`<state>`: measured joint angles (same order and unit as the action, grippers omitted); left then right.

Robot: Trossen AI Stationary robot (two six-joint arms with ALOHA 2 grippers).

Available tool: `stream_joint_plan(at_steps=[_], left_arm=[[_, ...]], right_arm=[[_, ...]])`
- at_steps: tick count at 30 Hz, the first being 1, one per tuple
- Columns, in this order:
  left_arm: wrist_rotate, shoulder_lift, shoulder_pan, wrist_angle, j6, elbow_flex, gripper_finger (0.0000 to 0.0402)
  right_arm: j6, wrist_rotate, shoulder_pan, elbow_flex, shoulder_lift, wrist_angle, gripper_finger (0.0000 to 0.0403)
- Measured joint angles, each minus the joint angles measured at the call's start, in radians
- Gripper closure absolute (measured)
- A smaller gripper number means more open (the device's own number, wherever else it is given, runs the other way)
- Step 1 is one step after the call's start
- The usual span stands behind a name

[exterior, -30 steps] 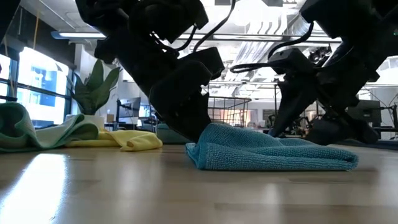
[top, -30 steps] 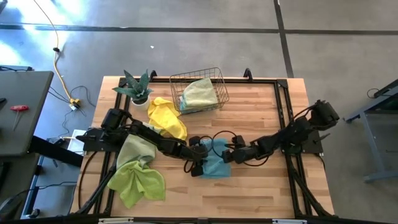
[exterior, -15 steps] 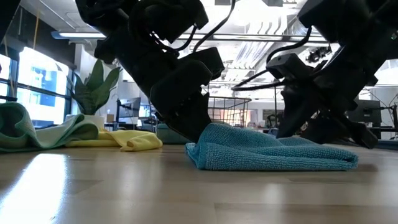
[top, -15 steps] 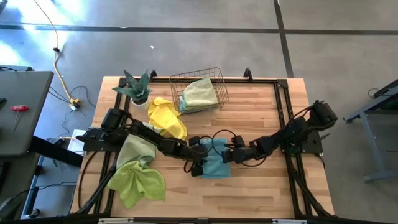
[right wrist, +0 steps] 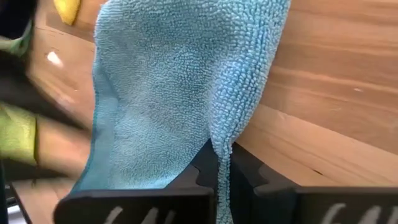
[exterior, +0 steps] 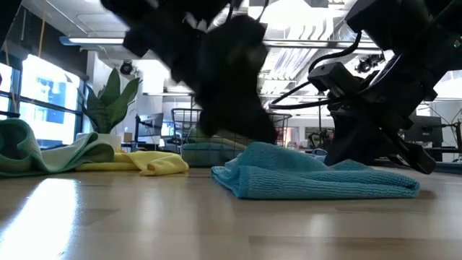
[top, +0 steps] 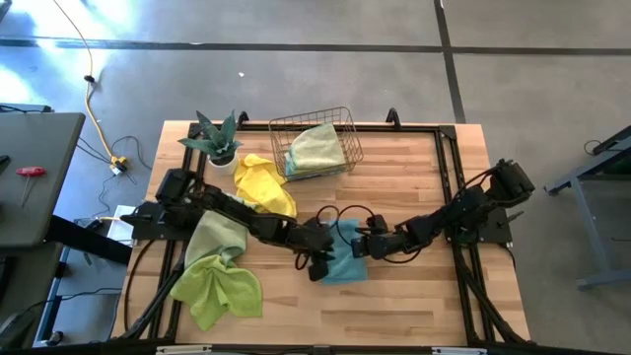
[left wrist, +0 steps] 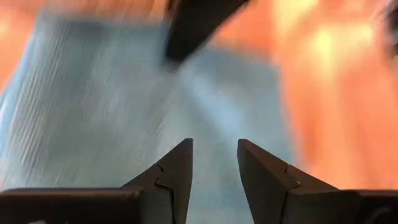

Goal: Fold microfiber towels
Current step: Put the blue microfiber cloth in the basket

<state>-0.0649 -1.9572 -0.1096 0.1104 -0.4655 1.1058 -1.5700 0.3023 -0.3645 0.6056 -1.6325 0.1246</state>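
Observation:
A light blue microfiber towel (top: 343, 264) lies bunched on the table's middle, near the front, and fills the right wrist view (right wrist: 161, 93). My right gripper (right wrist: 222, 163) comes from the table's right and is shut on the towel's right side (top: 361, 247). My left gripper (left wrist: 214, 163) hovers open over the towel's left part (top: 321, 264), blurred in the low view (exterior: 242, 123). A yellow towel (top: 264, 185), a sage one (top: 217, 237) and a lime green one (top: 219, 288) lie at the left. My right gripper pinches the blue towel's thick right edge (right wrist: 219, 140) between its two fingers, slanting down from the table's right. One layer or several, I cannot tell. The towel rests on the table. My left gripper stands just above the towel; whether its fingertips touch the cloth I cannot tell.
A wire basket (top: 347, 126) at the far middle holds a pale green towel (top: 317, 148). A potted plant (top: 215, 140) stands at the far left. Bare wood lies in front of the blue towel and at the far right.
My left gripper has risen off the blue towel's left part, rolled a little and drifted toward my right gripper. My right gripper's fingers have closed on the towel's right edge. The towel's left hump has shifted slightly toward the right.

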Motion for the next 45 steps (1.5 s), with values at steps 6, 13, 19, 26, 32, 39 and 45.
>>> stream_joint_plan(at_steps=[6, 13, 19, 26, 32, 39, 45], left_arm=[[0.019, 0.122, 0.006, -0.078, -0.007, 0.016, 0.0284], [-0.068, 0.320, 0.003, -0.152, 0.009, 0.020, 0.0284], [-0.229, 0.468, 0.003, -0.271, 0.027, 0.015, 0.0284], [-0.359, 0.529, 0.002, -0.438, -0.050, 0.018, 0.0284], [-0.370, 0.528, 0.002, -0.519, -0.156, 0.017, 0.0284], [-0.428, 0.529, -0.011, -0.487, -0.195, 0.017, 0.0284], [-0.520, 0.489, -0.016, -0.331, -0.122, 0.018, 0.0284]], right_arm=[[0.042, -0.025, 0.002, 0.008, 0.044, 0.007, 0.0402], [0.213, -0.061, 0.044, 0.066, 0.114, -0.031, 0.0402], [0.419, -0.136, 0.135, 0.152, 0.134, -0.044, 0.0402], [0.640, -0.208, 0.255, 0.284, 0.157, -0.228, 0.0403], [0.825, -0.264, 0.364, 0.435, 0.172, -0.296, 0.0403], [1.008, -0.246, 0.494, 0.627, 0.174, -0.396, 0.0403], [0.964, -0.130, 0.571, 0.657, 0.172, -0.320, 0.0403]])
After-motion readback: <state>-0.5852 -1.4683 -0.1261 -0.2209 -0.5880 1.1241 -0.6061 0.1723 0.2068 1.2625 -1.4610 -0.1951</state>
